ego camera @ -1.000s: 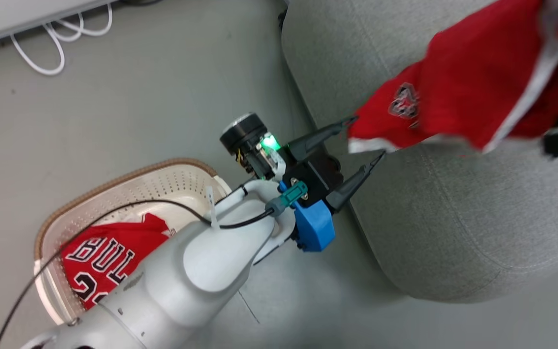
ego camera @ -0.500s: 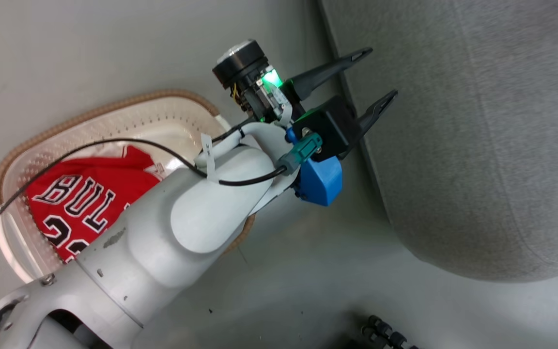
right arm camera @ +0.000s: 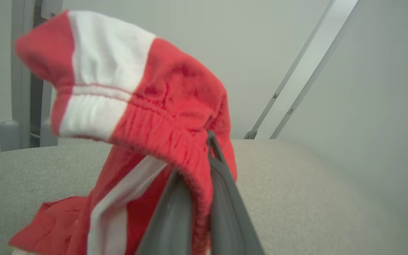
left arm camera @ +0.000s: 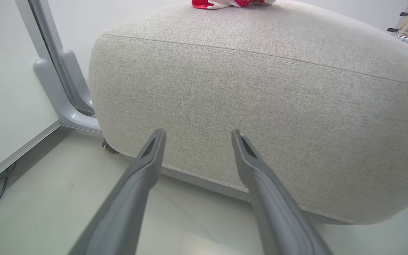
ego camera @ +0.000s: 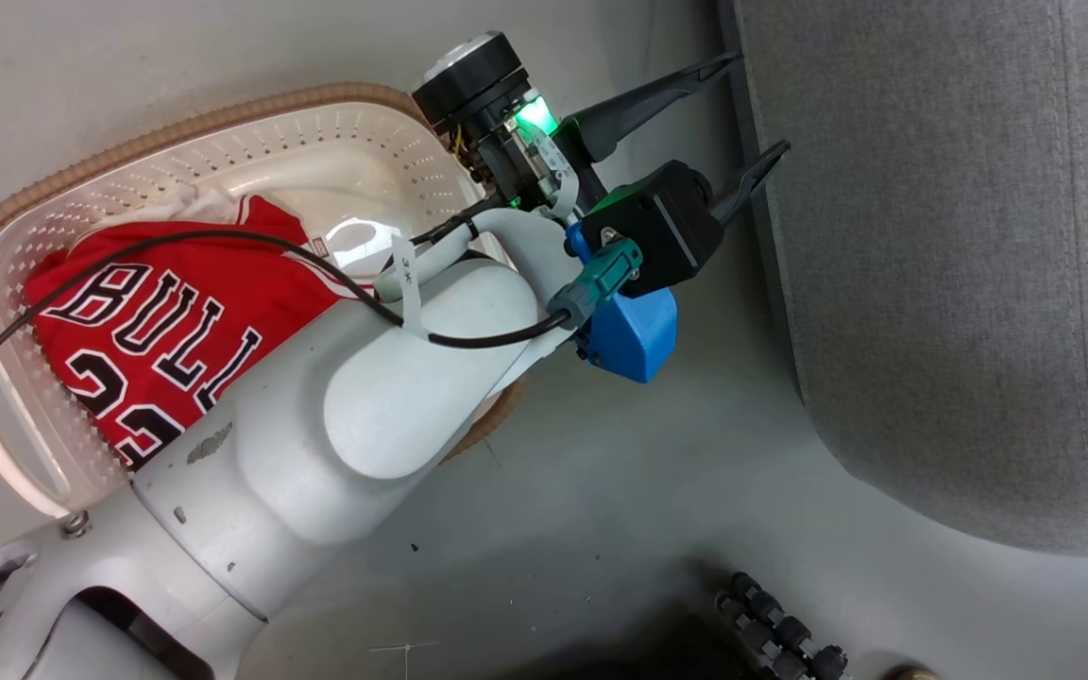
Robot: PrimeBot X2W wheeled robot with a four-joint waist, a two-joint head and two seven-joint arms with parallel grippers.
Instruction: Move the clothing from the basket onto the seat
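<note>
Over the seat [right arm camera: 296, 184], my right jaws pinch the shorts [right arm camera: 147, 106] by the elastic waistband; my left jaws gape empty between basket [ego camera: 223, 111] and seat. The basket's jersey [ego camera: 157, 321] looks light, limp, slippery: I'd pinch a bunched shoulder fold.

The left tool [ego camera: 760, 104] hangs above the floor [ego camera: 601, 491] with its two dark fingers spread wide, tips beside the grey seat [ego camera: 931, 283]. Its pale forearm [ego camera: 393, 397] crosses the basket [ego camera: 176, 127], where the red jersey [ego camera: 157, 331] lies.
</note>
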